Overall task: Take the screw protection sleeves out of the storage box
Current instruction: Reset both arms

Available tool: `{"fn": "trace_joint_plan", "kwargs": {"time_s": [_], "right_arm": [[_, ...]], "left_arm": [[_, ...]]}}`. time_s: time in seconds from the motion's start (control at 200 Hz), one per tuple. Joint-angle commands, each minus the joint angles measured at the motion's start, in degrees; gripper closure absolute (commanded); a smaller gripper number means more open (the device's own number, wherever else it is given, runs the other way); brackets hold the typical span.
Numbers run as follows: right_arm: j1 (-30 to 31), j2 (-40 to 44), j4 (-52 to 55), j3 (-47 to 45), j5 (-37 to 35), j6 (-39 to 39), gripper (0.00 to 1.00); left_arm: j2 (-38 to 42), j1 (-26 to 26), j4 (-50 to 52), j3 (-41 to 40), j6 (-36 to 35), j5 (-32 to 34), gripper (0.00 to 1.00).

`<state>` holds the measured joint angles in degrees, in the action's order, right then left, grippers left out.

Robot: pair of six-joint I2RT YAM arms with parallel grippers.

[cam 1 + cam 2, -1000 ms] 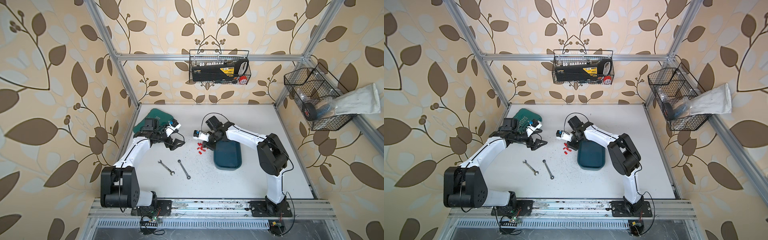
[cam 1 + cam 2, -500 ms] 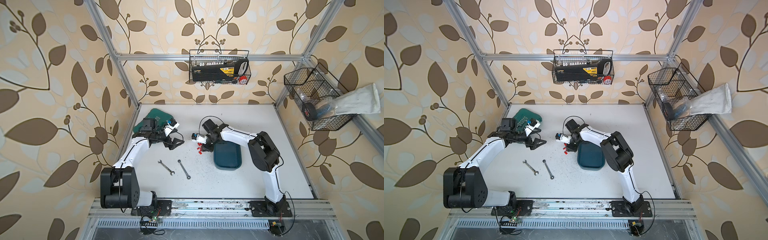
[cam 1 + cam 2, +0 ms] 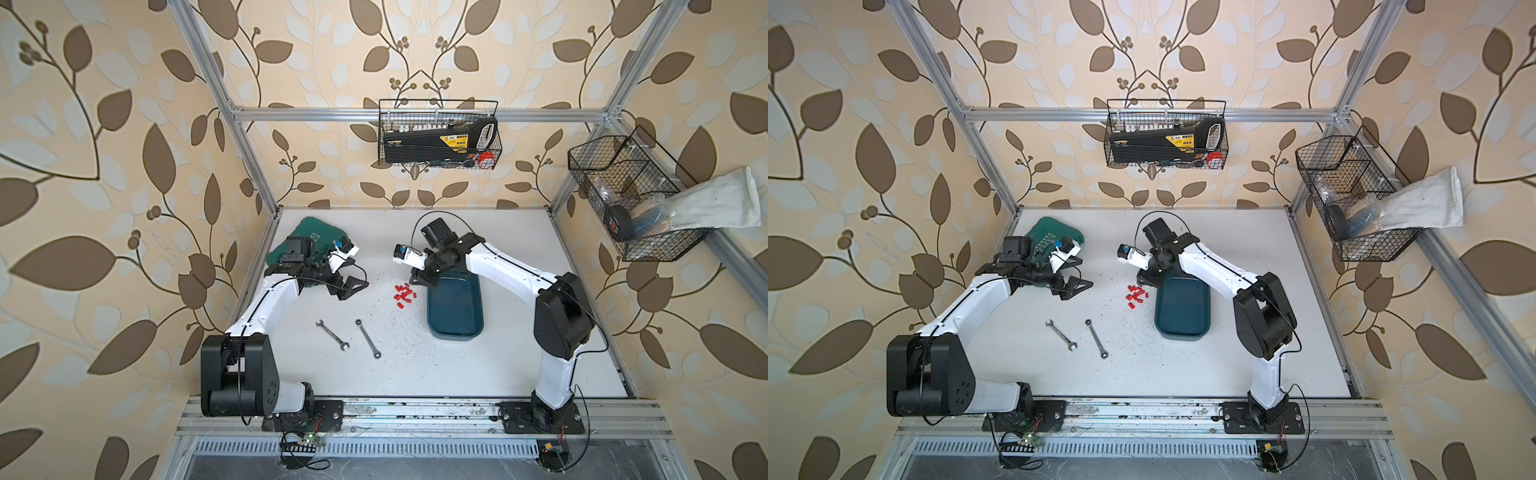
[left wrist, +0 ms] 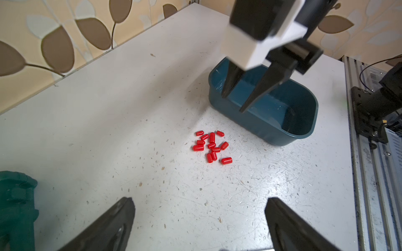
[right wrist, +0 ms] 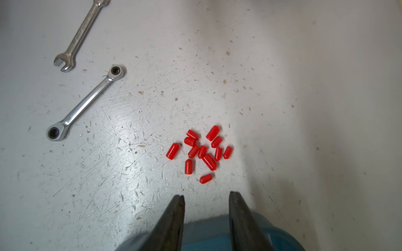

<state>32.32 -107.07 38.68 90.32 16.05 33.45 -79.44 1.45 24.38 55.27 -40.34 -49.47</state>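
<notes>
Right wrist view: the right gripper (image 5: 206,194) has its jaws partly open and empty, over the storage box (image 5: 204,235) rim. Beside the box, the screw protection sleeves (image 5: 202,152) lie clustered on the table (image 5: 304,108), far from every edge. Across open table, the left gripper (image 4: 199,198) gapes wide, empty.

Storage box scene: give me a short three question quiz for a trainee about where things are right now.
1. True or false: the screw protection sleeves lie on the table, outside the storage box.
2. The right gripper has its jaws: A) shut on a sleeve, B) apart and empty, C) around a wrench.
3. How many wrenches lie on the table?
Key: 1 true; 2 B; 3 two.
</notes>
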Motion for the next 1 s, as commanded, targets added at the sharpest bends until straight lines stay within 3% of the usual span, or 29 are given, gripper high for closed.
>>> {"fn": "trace_joint_plan", "kwargs": {"time_s": [0.0,0.21,0.43,0.55,0.735,0.855,0.995], "right_arm": [[-4.12,5.26,0.99,-0.22,-0.38,0.21,0.58],[-13.99,14.89,-4.96,-8.66,-5.33,-1.93,0.49],[-23.27,26.65,-17.05,-26.21,-10.90,-1.21,0.22],[-26.84,31.54,-23.26,-34.53,-14.03,-1.57,0.01],[-29.26,36.06,-31.25,-42.40,-17.33,-5.59,0.01],[-30.69,37.73,-36.82,-45.25,-15.30,-10.42,0.01],[-30.73,39.40,-47.35,-50.62,-15.61,-15.70,0.01]], "left_arm": [[1.36,-0.49,0.87,1.51,-0.37,1.61,0.01],[2.02,-0.84,-1.24,1.69,0.94,7.63,0.01],[2.94,-1.66,-6.39,0.78,4.93,17.49,0.01],[4.13,-3.37,-11.76,-1.36,9.22,23.70,0.01],[8.72,-5.22,-21.90,-8.30,14.03,33.09,0.01],[12.65,-6.16,-29.14,-13.31,18.00,38.18,0.01],[14.75,-7.57,-32.16,-16.27,27.58,43.80,0.01]]}}
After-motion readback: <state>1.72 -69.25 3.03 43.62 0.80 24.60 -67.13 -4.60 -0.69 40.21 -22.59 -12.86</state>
